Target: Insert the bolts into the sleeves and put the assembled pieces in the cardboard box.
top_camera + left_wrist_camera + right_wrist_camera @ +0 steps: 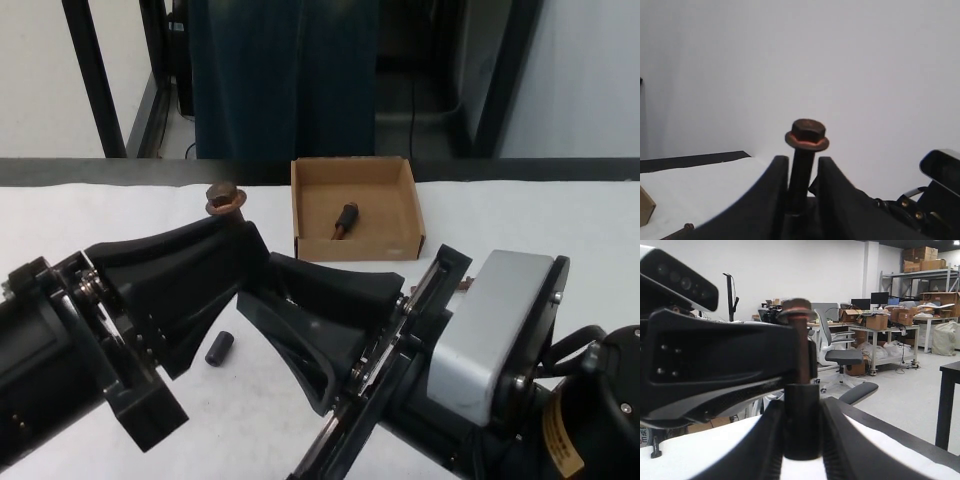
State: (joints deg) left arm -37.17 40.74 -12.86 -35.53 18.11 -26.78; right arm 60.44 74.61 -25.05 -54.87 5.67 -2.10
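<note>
Left tool's (802, 161) bolt (806, 137): tip hidden at sleeve (801, 420).

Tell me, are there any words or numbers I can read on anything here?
Yellow label on the right arm: too small to read.
Stacked boxes in the room behind: too blurred to read.
Cardboard box, bolt, sleeve: no writing shows.
</note>
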